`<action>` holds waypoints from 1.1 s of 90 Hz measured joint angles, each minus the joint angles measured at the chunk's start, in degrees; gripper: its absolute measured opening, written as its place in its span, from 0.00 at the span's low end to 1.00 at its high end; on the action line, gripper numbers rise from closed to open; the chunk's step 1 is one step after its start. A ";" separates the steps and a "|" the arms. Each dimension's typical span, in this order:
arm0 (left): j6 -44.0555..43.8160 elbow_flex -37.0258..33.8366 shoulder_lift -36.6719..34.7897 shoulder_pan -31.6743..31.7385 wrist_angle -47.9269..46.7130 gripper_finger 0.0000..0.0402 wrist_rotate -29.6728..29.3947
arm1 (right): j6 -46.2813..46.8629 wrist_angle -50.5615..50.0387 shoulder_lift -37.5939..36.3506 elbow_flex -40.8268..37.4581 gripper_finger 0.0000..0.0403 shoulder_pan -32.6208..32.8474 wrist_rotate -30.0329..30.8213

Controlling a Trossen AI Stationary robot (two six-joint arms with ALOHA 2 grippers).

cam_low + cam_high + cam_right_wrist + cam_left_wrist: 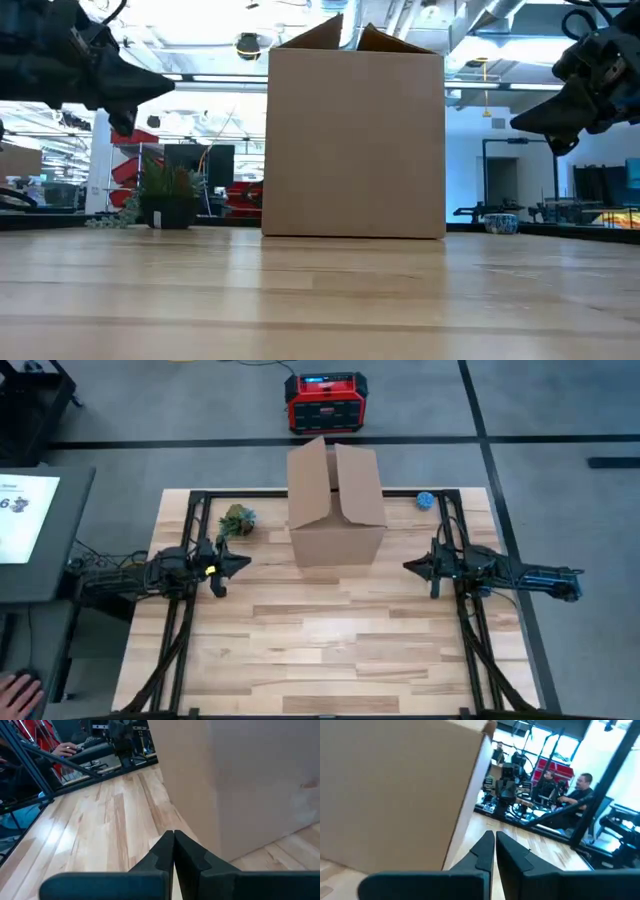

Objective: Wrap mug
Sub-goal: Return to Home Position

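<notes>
A tall brown cardboard box point(336, 505) with its top flaps open stands on its base at the far middle of the wooden table; it also fills the middle of the low view point(355, 140). A mug shows right of the box. My left gripper point(243, 564) hovers shut to the box's left, above the table, fingers pointing toward the box point(494, 845). My right gripper point(410, 567) hovers shut to the box's right, pointing toward it point(173, 845). Neither touches anything.
A small potted plant point(237, 520) stands left of the box at the far side. A blue patterned mug stands at the far right. A red device point(322, 402) sits on the floor beyond the table. The table's near half point(330, 650) is bare wood.
</notes>
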 joint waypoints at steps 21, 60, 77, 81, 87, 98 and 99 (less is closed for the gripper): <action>6.67 0.00 0.00 -4.23 0.99 0.00 -0.15 | -0.01 0.00 0.02 -0.01 0.00 0.00 -0.01; 15.19 0.00 0.00 -5.85 -0.97 0.00 3.19 | 0.01 0.00 0.02 -0.02 0.00 0.00 -0.01; 11.60 0.00 0.28 -5.83 -0.74 0.00 3.17 | 0.00 0.00 0.02 -0.03 0.00 0.00 -0.01; 11.28 0.00 0.27 -5.83 -0.72 0.00 3.17 | -0.01 0.00 0.02 -0.02 0.00 0.00 0.01; 11.21 0.00 0.28 -5.82 -0.72 0.00 3.15 | 0.01 0.00 0.02 -0.02 0.00 0.00 -0.01; 11.13 0.00 0.28 -5.81 -0.70 0.00 3.15 | 0.01 0.00 0.02 -0.02 0.00 0.01 -0.01; 11.13 0.00 0.28 -5.81 -0.70 0.00 3.15 | 0.01 0.00 0.02 -0.03 0.00 0.01 -0.01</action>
